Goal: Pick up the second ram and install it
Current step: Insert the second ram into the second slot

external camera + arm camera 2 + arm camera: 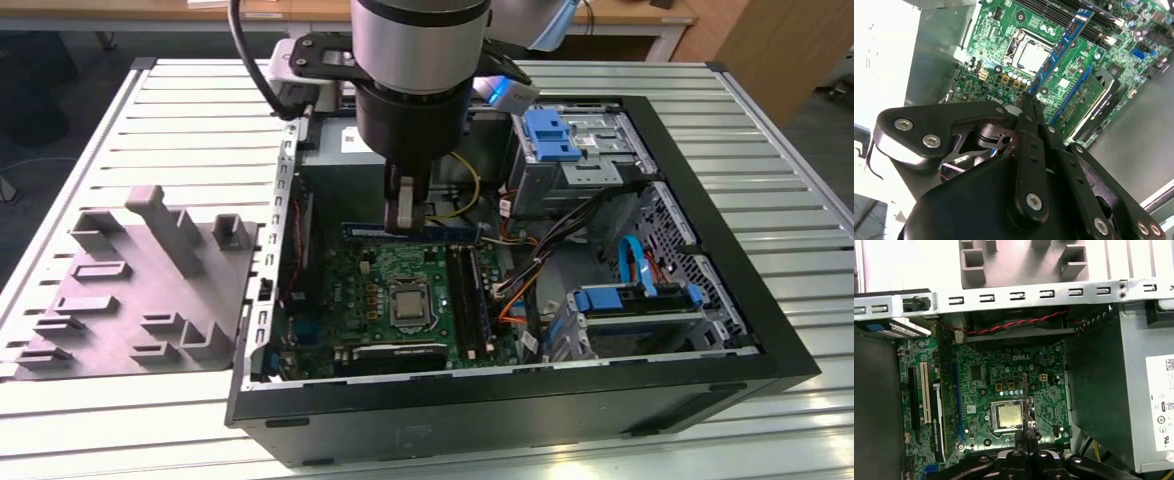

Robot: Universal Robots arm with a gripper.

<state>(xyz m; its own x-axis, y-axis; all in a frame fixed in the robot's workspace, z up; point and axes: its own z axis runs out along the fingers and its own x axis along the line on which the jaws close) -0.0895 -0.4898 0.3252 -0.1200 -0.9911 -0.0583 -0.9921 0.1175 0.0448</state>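
Observation:
The second ram (pixel 447 232) is a long blue-green stick held level above the motherboard (pixel 350 290) inside the open computer case (pixel 514 405). My gripper (pixel 400 222) is shut near the middle of it. In the second wrist view the ram (pixel 1059 47) reaches out from the gripper (pixel 1029 100) over the silver processor socket (pixel 1031 52), towards the black memory slots (pixel 1054 12). The first wrist view has the ram (pixel 1025 395) edge-on above the socket (pixel 1009 416), with the gripper (pixel 1029 432) closed around it. The slots (pixel 467 290) lie beside the socket (pixel 407 303).
A grey moulded fixture (pixel 134 290) lies on the slatted table at the exterior view's left. Inside the case are a grey power supply (pixel 1124 390), blue-tabbed drive bays (pixel 574 140), loose cables (pixel 534 265) and an upright expansion card (pixel 941 405).

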